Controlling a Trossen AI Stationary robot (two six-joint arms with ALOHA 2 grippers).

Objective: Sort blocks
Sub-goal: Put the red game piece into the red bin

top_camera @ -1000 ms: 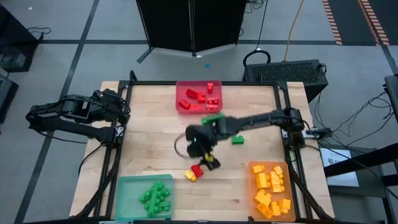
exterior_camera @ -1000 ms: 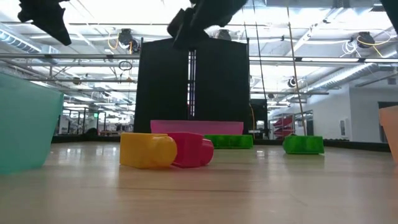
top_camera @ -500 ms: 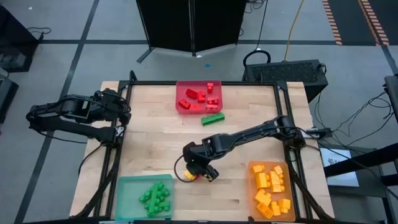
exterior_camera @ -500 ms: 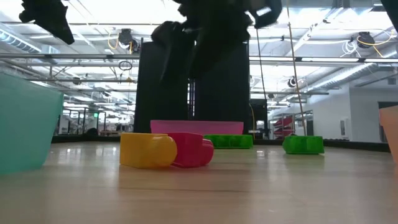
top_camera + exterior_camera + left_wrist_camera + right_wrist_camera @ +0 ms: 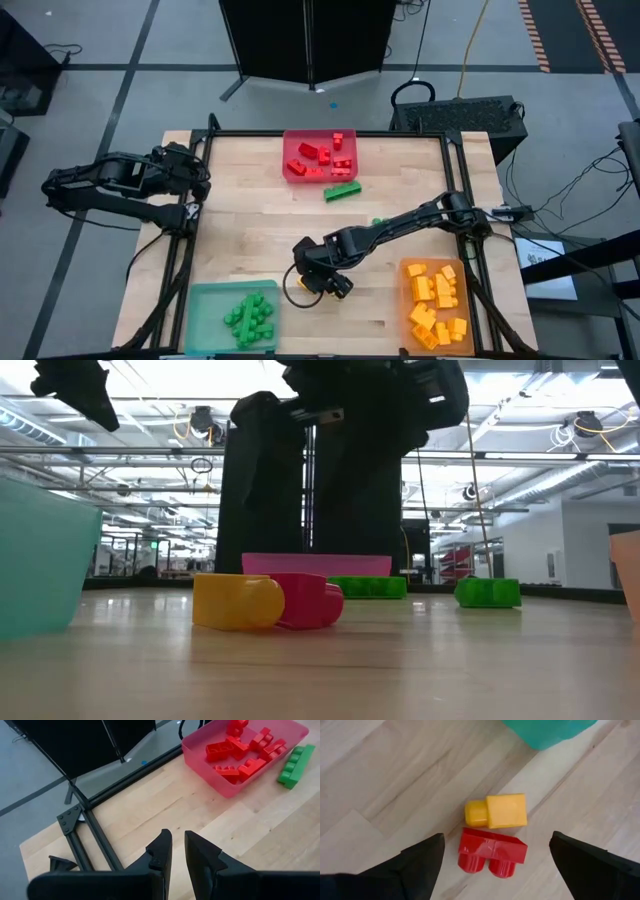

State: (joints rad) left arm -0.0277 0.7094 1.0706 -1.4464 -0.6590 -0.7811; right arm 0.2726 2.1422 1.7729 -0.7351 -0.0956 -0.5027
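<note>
Two loose blocks lie side by side on the near middle of the table [image 5: 250,210], a yellow block [image 5: 500,811] and a red block [image 5: 492,851], touching or nearly so. They sit just right of the green tray [image 5: 205,300] at the near left corner, and bare wood runs open from them to the near edge. My right gripper [image 5: 318,283] hangs directly over the pair, jaws spread wide with one dark finger on each side of the red block, holding and touching nothing. In the low view both blocks rest flat on the wood with my fingers above them.

Further right a small green block [image 5: 377,222] peeks out beside my right arm, and a long green block [image 5: 342,190] lies just in front of the red tray [image 5: 290,170] at the far edge, which holds red blocks. The orange tray [image 5: 405,300] at the near right corner holds yellow-orange blocks; the green tray holds green ones. The middle of the board is otherwise open wood.

My left gripper [image 5: 178,851] waits at the far left corner above the table frame [image 5: 82,822], fingers almost together, nothing between them.
</note>
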